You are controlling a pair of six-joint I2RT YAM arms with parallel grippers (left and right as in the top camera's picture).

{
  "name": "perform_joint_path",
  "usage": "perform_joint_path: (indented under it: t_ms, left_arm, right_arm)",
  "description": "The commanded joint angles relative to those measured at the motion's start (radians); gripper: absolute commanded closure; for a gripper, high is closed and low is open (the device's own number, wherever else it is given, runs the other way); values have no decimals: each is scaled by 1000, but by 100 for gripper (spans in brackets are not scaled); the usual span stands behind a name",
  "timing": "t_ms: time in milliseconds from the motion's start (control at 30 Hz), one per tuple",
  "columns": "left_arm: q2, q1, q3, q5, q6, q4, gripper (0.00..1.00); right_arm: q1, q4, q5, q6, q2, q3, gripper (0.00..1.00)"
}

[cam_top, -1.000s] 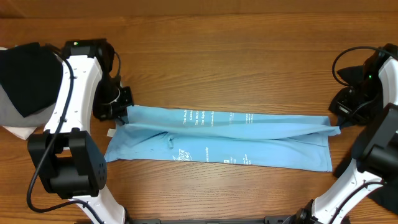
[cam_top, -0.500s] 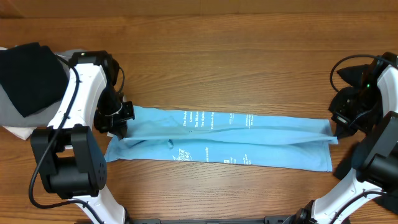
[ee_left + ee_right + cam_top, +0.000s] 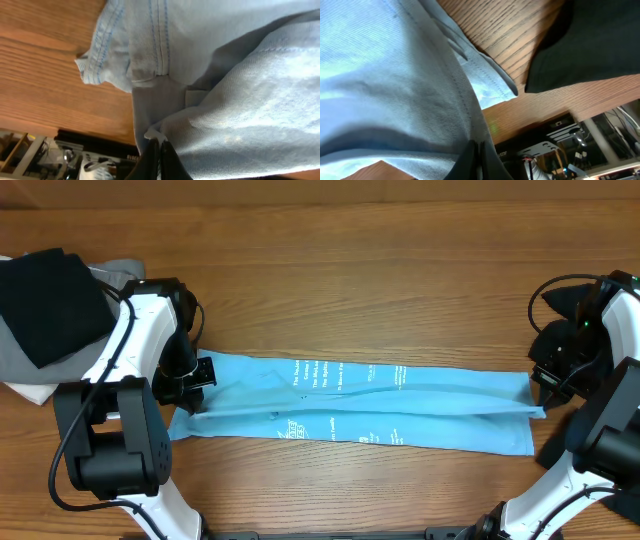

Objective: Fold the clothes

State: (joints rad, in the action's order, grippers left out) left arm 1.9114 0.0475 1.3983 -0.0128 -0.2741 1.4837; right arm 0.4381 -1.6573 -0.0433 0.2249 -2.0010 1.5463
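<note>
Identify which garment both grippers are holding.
The sky-blue T-shirt, stretched between left gripper and right gripper; the black garment and grey garment lie piled aside.

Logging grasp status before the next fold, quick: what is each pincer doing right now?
Left pincer: closed, holding one end of the blue T-shirt.
Right pincer: closed, holding the other end of it.
</note>
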Motion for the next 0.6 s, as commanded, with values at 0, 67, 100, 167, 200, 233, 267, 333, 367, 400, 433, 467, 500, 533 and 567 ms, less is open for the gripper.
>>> perform_joint_path:
  t_ms: [0,67,100,167,200,233,267,333,367,400,433,467,500,533,567]
  left_arm:
    - [-9,-1,-5,-49,-34,-18,96]
    - [-10,-1,-5,-61,-50,-23,96]
    - [-9,-1,-5,-66,-55,-24,96]
    - [-9,-1,-5,-73,-56,-27,96]
    - [-9,-1,-5,-73,-56,-28,95]
    - [-9,-1,-5,-73,-56,-29,95]
    - [-9,-1,-5,-73,-55,-29,94]
    - [-9,-1,-5,-73,-55,-29,88]
    - [-10,-3,-5,-73,-55,-28,87]
    - [-9,-3,-5,-73,-55,-27,87]
    - [-10,-3,-5,-73,-55,-26,87]
    - [-9,-2,-5,-73,-55,-23,86]
    - [-9,-2,-5,-73,-55,-21,85]
    - [-9,-1,-5,-77,-54,-16,80]
    - [-9,-1,-5,-77,-53,-11,78]
  right_arm:
    - [2,-2,-101,77,17,-35,96]
    - [2,6,-143,122,17,-63,96]
    - [2,15,-143,121,17,-76,96]
    - [2,36,-143,121,17,-99,96]
    - [2,42,-143,121,17,-106,96]
    - [2,49,-143,121,17,-113,92]
    - [2,55,-143,121,17,-118,84]
    - [2,65,-139,121,17,-121,77]
    - [2,68,-139,121,17,-121,75]
    - [2,70,-139,121,17,-121,73]
    - [2,72,-139,120,17,-121,69]
    - [2,74,-140,120,17,-121,66]
    - [2,75,-139,120,17,-121,64]
    - [2,78,-134,120,17,-121,60]
    - [2,79,-119,111,17,-121,59]
